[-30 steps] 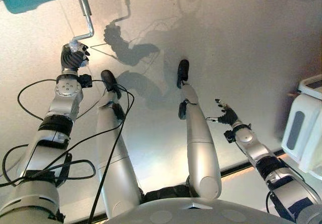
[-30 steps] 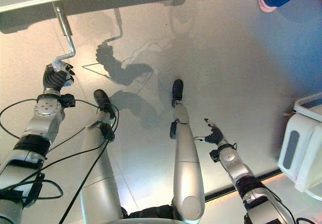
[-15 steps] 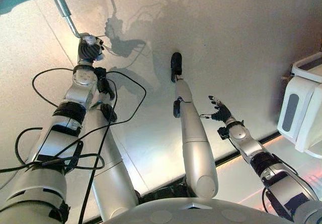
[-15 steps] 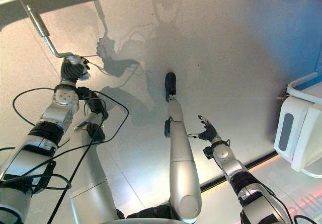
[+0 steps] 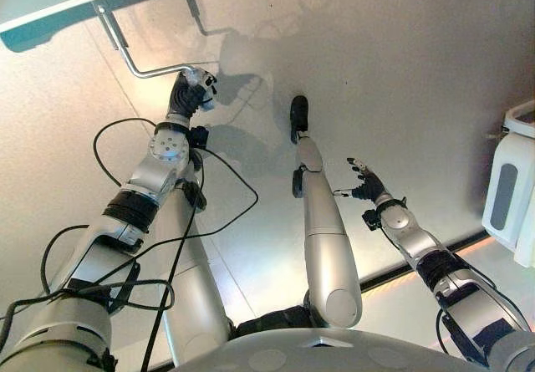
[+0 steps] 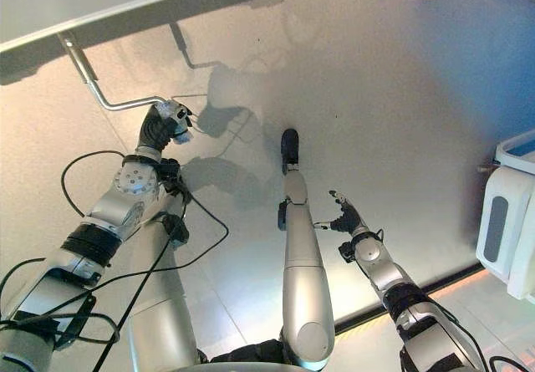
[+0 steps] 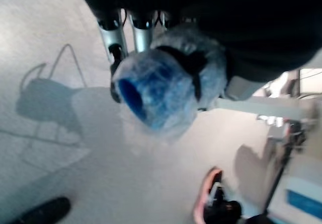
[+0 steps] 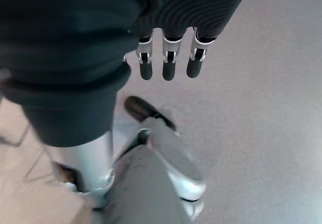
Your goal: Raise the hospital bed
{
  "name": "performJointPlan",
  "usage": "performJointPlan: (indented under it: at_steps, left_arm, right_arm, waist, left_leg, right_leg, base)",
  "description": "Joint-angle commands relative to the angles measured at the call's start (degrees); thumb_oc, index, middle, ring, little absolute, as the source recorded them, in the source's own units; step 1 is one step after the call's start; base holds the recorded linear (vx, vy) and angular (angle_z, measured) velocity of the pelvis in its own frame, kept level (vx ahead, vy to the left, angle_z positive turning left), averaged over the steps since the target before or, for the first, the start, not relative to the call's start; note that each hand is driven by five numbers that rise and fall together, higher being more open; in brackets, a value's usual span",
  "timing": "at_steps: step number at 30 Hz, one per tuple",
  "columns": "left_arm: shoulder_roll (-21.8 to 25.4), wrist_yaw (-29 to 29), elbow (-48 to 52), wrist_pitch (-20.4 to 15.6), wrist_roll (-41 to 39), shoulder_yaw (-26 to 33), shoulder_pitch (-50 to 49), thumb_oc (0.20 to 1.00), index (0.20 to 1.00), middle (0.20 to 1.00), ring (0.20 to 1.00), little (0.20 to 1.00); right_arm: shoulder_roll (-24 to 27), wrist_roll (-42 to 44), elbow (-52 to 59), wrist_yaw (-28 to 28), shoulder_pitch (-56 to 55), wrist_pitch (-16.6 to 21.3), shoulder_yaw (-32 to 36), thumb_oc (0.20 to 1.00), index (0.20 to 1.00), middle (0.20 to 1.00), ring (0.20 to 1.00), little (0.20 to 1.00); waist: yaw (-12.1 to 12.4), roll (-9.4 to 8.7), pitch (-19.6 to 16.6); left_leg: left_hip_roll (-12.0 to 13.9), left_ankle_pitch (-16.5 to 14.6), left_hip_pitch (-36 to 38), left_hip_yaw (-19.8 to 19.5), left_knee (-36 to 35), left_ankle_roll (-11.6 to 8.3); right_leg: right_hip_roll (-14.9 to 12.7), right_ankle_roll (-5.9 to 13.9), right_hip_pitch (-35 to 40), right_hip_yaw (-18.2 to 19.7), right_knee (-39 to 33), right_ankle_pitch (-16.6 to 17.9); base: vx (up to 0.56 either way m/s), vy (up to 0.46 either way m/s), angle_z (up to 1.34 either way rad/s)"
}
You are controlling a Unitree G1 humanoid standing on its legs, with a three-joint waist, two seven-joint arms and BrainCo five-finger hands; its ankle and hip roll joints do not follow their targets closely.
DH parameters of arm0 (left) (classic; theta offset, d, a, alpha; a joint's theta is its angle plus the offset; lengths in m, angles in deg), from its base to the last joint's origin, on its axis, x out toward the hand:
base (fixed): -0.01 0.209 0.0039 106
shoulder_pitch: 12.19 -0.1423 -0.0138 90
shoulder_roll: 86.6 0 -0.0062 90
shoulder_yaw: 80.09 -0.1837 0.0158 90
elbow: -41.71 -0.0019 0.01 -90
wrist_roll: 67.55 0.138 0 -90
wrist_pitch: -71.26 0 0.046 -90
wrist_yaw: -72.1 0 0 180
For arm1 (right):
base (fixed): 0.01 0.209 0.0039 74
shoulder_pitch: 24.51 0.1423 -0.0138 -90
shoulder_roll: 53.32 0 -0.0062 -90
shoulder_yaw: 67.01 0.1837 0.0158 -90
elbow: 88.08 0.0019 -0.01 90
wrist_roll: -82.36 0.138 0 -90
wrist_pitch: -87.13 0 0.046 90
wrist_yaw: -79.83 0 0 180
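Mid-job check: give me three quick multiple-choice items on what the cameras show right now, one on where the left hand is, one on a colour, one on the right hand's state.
1. The left hand is:
A. on the crank handle
B. on the white cabinet
C. hanging free

2. The handle's grip is:
A. red
B. blue
C. yellow

3. The right hand is:
A. shut on the crank
B. holding a cloth
C. open, holding nothing

Key: 1 A, fingers curl round the grip at the metal crank's end; 2 B, the left wrist view shows a blue grip under clear wrap; 3 C, fingers straight over bare floor.
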Motion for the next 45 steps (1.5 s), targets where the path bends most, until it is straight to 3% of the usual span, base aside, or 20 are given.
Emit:
performJointPlan:
  at_steps: [1, 2, 6, 9, 19, 25, 27, 28, 29, 30, 32, 36, 39, 45]
  left_arm:
    - [2.3, 3.36, 11.59, -6.41, 0.4, 3.18, -2.28, 0.2, 0.2, 0.2, 0.2, 0.2]
    - [2.31, 3.36, 11.64, -6.38, 0.41, 3.24, -2.32, 0.2, 0.2, 0.2, 0.2, 0.2]
    - [4.92, 6.24, 19.0, -7.16, -1.58, 8.8, -12.99, 0.2, 0.2, 0.2, 0.2, 0.2]
    - [5.77, 7.63, 21.39, -6.95, -2.0, 11.36, -18.58, 0.2, 0.2, 0.2, 0.2, 0.2]
    - [7.36, 8.65, 20.86, -6.3, -0.59, 19.2, -30.37, 0.2, 0.2, 0.2, 0.2, 0.2]
    - [5.65, 4.36, 4.92, -5.48, 4.17, 21.23, -27.6, 0.2, 0.2, 0.2, 0.2, 0.2]
    - [5.65, 4.36, 4.88, -5.5, 4.17, 21.2, -27.55, 0.2, 0.2, 0.2, 0.2, 0.2]
    - [5.03, 2.64, -4.43, -4.79, 4.99, 19.89, -22.22, 0.2, 0.2, 0.2, 0.2, 0.2]
    - [5.03, 2.64, -4.48, -4.81, 4.98, 19.85, -22.15, 0.2, 0.2, 0.2, 0.2, 0.2]
    - [5.02, 0.88, -10.72, -4.59, 3.57, 19.45, -18.09, 0.2, 0.2, 0.2, 0.2, 0.2]
    - [4.9, 0.35, -14.83, -4.35, 3.13, 18.82, -15.35, 0.2, 0.2, 0.2, 0.2, 0.2]
    - [6.9, -2.35, -29.24, -2.95, 2.69, 16.8, -3.31, 0.2, 0.2, 0.2, 0.2, 0.2]
    - [7.3, -2.97, -35.06, -1.84, 3.17, 15.21, 1.53, 0.2, 0.2, 0.2, 0.2, 0.2]
    - [7.53, -3.23, -39.9, -0.61, 3.73, 13.91, 5.59, 0.2, 0.2, 0.2, 0.2, 0.2]
  right_arm:
    - [2.41, -0.53, 0.38, -0.65, -4.9, -0.48, 1.37, 1.0, 1.0, 1.0, 1.0, 1.0]
    - [2.41, -0.53, 0.38, -0.65, -4.88, -0.48, 1.34, 1.0, 1.0, 1.0, 1.0, 1.0]
    - [2.75, -0.69, -1.08, -0.92, -8.32, -0.38, 4.31, 1.0, 1.0, 1.0, 1.0, 1.0]
    - [3.09, -0.84, -1.87, -0.91, -9.91, -0.23, 5.88, 1.0, 1.0, 1.0, 1.0, 1.0]
    - [2.75, -0.51, -1.68, -1.18, -13.02, 0.34, 8.91, 1.0, 1.0, 1.0, 1.0, 1.0]
    - [3.07, -0.31, -1.42, -1.07, -12.49, 0.4, 8.98, 1.0, 1.0, 1.0, 1.0, 1.0]
    - [3.07, -0.31, -1.42, -1.07, -12.48, 0.4, 9.0, 1.0, 1.0, 1.0, 1.0, 1.0]
    - [3.65, -0.3, -1.46, -0.9, -11.6, 0.5, 8.52, 1.0, 1.0, 1.0, 1.0, 1.0]
    - [3.65, -0.3, -1.47, -0.9, -11.59, 0.5, 8.55, 1.0, 1.0, 1.0, 1.0, 1.0]
    - [4.08, -0.4, -1.43, -0.57, -11.37, 0.68, 7.27, 1.0, 1.0, 1.0, 1.0, 1.0]
    - [4.06, -0.26, -1.55, -0.43, -10.77, 0.74, 6.69, 1.0, 1.0, 1.0, 1.0, 1.0]
    - [2.76, 1.6, -1.13, 0.09, -8.92, 1.2, 3.4, 1.0, 1.0, 1.0, 1.0, 1.0]
    - [1.84, 2.69, -1.09, 0.16, -8.47, 1.29, 1.46, 1.0, 1.0, 1.0, 1.0, 1.0]
    - [1.04, 3.96, -0.72, 0.12, -7.82, 1.46, -0.1, 1.0, 1.0, 1.0, 1.0, 1.0]
  waist:
    - [1.54, 3.17, -0.27]
    - [1.46, 3.16, -0.27]
    - [4.19, 6.26, -0.27]
    - [5.24, 7.61, -0.27]
    - [6.9, 7.85, -0.27]
    - [6.28, 5.79, -0.27]
    - [6.31, 5.8, -0.27]
    - [5.09, 4.06, -0.27]
    - [5.13, 4.07, -0.27]
    - [4.34, 2.54, -0.27]
    - [3.87, 1.81, -0.27]
    - [1.46, -1.9, -0.27]
    - [0.82, -3.13, -0.27]
    - [0.3, -4.11, -0.27]
  left_leg:
    - [-0.79, 5.68, 0.93, -2.01, -4.95, -1.63]
    - [-0.86, 5.79, 0.99, -2.02, -5.1, -1.63]
    - [-1.27, 9.97, 6.69, -3.1, -12.47, -2.95]
    - [-1.31, 10.8, 9.36, -3.54, -14.25, -3.42]
    - [-0.63, 9.92, 12.94, -4.05, -12.99, -2.92]
    - [-0.79, 7.75, 9.42, -4.33, -8.36, -1.95]
    - [-0.79, 7.73, 9.37, -4.33, -8.31, -1.95]
    - [-0.62, 6.05, 6.09, -3.4, -5.22, -1.53]
    - [-0.6, 6.01, 6.03, -3.4, -5.15, -1.53]
    - [0.08, 2.62, 5.08, -3.48, -1.74, -1.64]
    - [0.4, 1.77, 3.82, -3.25, -0.47, -1.54]
    - [1.88, -2.98, -2.74, -3.08, 8.23, -1.16]
    - [2.6, -5.88, -5.39, -3.18, 13.11, -0.9]
    - [2.89, -8.53, -7.59, -3.55, 17.35, -0.37]
  right_leg:
    - [-1.48, 4.05, 1.08, -1.89, -0.6, 2.52]
    - [-1.53, 4.05, 1.1, -1.9, -0.62, 2.54]
    - [-1.05, 3.33, 5.13, -4.26, 0.17, 0.66]
    - [-0.96, 2.83, 7.35, -5.34, 1.03, -0.52]
    - [-1.03, 2.87, 11.19, -6.56, 1.94, -1.41]
    - [-1.64, 3.47, 8.94, -6.06, 1.98, -0.27]
    - [-1.64, 3.47, 8.9, -6.05, 2.0, -0.27]
    - [-2.22, 3.89, 6.92, -5.14, 1.36, 1.08]
    - [-2.2, 3.89, 6.86, -5.12, 1.39, 1.08]
    - [-2.05, 4.1, 7.16, -4.5, 1.33, 0.16]
    - [-1.96, 4.13, 6.59, -4.09, 0.88, 0.67]
    - [-1.7, 4.13, 4.23, -2.65, -0.82, 2.13]
    - [-1.64, 4.13, 3.57, -1.93, -1.2, 1.95]
    - [-1.62, 4.13, 2.57, -1.1, -0.19, 1.3]
  base:
    - [-0.1, -0.098, 0.02]
    - [-0.09, -0.129, 0.06]
    - [-0.01, -0.112, 0.15]
    - [0.0, -0.076, 0.16]
    - [0.0, -0.016, 0.05]
    - [-0.02, 0.05, -0.03]
    - [0.0, 0.094, -0.02]
    - [0.0, 0.124, 0.02]
    - [0.08, 0.218, 0.03]
    - [0.08, 0.146, 0.03]
    - [0.05, 0.124, -0.03]
    - [0.04, 0.135, -0.09]
    - [0.07, 0.11, -0.25]
    - [0.04, 0.062, -0.07]
